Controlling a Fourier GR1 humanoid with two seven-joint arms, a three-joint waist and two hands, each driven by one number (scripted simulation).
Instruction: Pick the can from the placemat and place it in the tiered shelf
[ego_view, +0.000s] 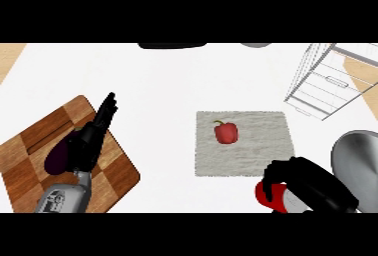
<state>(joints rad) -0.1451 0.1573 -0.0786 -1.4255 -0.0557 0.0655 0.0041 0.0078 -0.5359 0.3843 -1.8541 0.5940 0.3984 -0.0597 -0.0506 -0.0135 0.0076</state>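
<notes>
White counter | grey placemat | right hand fingers curled round red can | left hand fingers straight

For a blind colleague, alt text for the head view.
The right hand curls round a red can near the placemat, which holds a pepper. The wire shelf stands far right; the left hand lies open over a cutting board.

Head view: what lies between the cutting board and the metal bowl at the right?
In the head view, the grey placemat with a red pepper on it lies between the cutting board and the metal bowl; white counter flanks it.
</notes>
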